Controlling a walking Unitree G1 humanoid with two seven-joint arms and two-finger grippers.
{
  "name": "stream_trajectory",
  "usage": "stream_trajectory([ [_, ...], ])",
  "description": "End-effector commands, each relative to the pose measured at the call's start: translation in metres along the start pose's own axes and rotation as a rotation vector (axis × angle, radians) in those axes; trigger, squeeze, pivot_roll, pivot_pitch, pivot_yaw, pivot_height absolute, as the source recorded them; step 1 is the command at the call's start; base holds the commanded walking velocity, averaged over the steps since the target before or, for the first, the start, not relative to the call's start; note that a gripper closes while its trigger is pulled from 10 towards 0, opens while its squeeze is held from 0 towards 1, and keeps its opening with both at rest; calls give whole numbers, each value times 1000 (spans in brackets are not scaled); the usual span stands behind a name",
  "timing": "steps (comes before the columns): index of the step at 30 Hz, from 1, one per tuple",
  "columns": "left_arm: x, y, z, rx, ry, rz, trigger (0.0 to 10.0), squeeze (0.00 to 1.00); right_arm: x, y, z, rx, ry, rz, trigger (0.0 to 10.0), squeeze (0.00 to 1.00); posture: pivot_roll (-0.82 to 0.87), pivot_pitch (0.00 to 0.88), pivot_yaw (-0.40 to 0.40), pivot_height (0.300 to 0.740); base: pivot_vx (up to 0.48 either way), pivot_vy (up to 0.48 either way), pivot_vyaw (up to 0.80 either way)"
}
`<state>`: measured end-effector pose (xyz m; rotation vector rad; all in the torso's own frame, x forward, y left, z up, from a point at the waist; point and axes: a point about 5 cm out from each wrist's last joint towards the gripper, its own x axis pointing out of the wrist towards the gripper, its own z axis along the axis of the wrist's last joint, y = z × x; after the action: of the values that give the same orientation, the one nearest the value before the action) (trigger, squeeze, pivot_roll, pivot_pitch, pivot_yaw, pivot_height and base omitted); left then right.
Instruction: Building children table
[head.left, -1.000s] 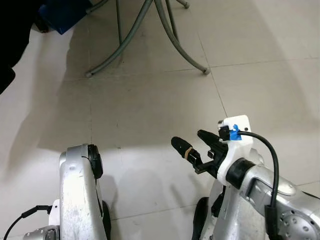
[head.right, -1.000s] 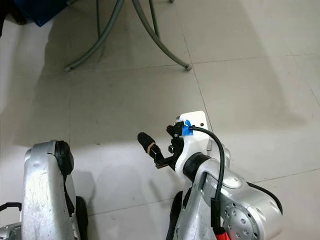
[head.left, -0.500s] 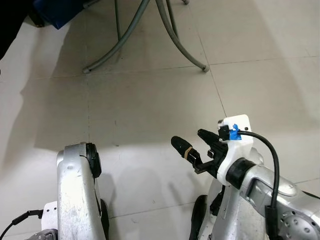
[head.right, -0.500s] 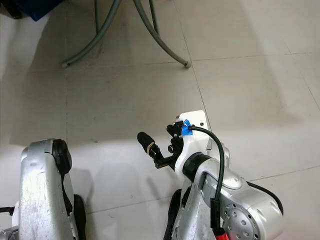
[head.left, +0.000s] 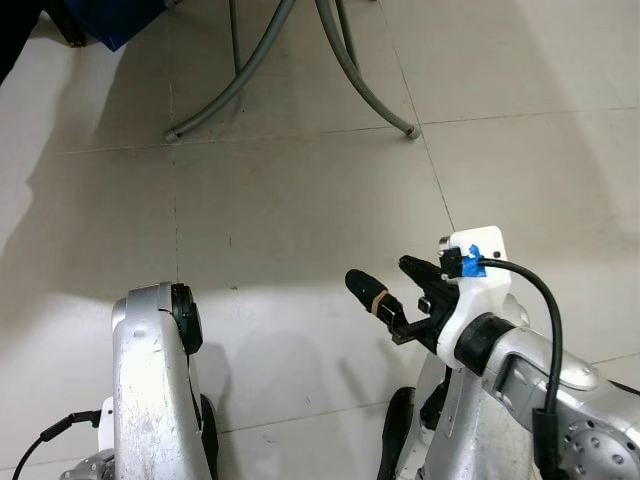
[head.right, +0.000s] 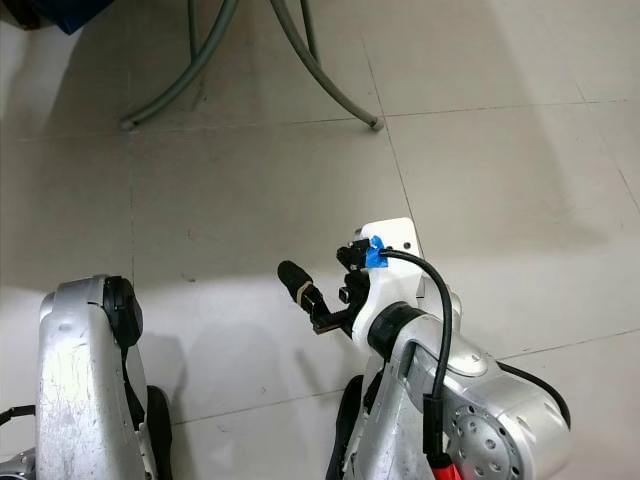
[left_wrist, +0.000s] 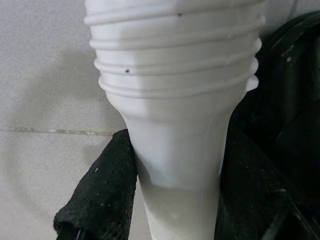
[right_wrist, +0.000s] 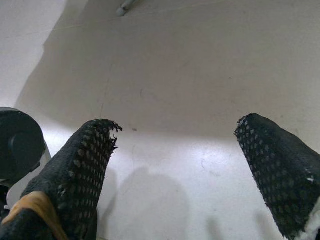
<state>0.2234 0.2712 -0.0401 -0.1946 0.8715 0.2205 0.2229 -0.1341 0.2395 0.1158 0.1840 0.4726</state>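
Note:
A white plastic table leg with a ribbed, threaded end stands between the two black fingers of my left gripper, which is shut on it. My left arm hangs low at my left side, above the tiled floor. My right gripper is held out in front of my right side, open, with nothing between its fingers. Bare floor lies below it.
Curved grey metal tube legs of a piece of furniture stand on the floor ahead. A blue object and a dark shape sit at the far left. Pale floor tiles stretch in front of me.
The whole picture has shifted slightly, so the camera moved. Both arms keep the same pose.

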Motion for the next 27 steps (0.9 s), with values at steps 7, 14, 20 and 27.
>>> stream_trajectory([
  [7,-1,2,-24,-2,72,34,0,0,-5,0,-2,-15,14,-14,10000,0,-183,566,-101,300,0,0,0],
  [14,-1,5,-19,23,32,67,0,0,-4,0,-1,-15,12,-11,10000,0,-188,561,-108,300,0,0,0],
  [20,-2,12,6,4,-80,100,0,0,-4,-1,1,-12,6,-11,10000,0,-180,556,-106,300,0,0,0],
  [27,-8,16,64,47,-273,96,0,0,-1,-2,4,0,-18,-13,10000,0,-160,540,-98,300,0,0,0],
])
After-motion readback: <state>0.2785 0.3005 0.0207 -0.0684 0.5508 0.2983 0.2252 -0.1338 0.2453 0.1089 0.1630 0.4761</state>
